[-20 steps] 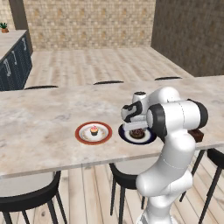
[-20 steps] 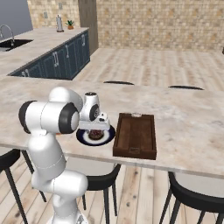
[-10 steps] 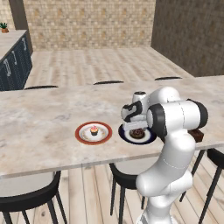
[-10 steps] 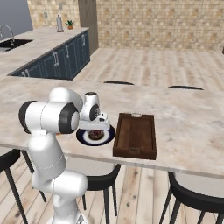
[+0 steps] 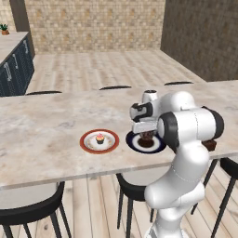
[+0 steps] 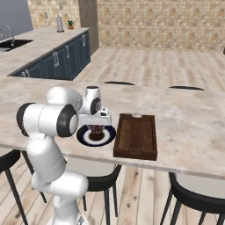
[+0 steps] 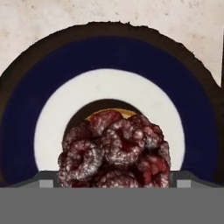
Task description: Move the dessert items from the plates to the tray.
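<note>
My gripper hangs over the navy-rimmed plate, shut on the dark raspberry-topped cake. In the hand view the cake sits between the fingertips, just above the plate, over its dark centre. The pink-frosted cupcake stands on the orange-rimmed plate, to the left of the navy one. From the right base view, the brown wooden tray lies right beside the navy plate, to the right of the gripper.
A small pale handle is at the tray's far end. Black stools stand under the counter's front edge. The marble counter stretches wide to the left and behind the plates.
The gripper with the cake in it has risen slightly above the navy plate. The cupcake and tray have not moved.
</note>
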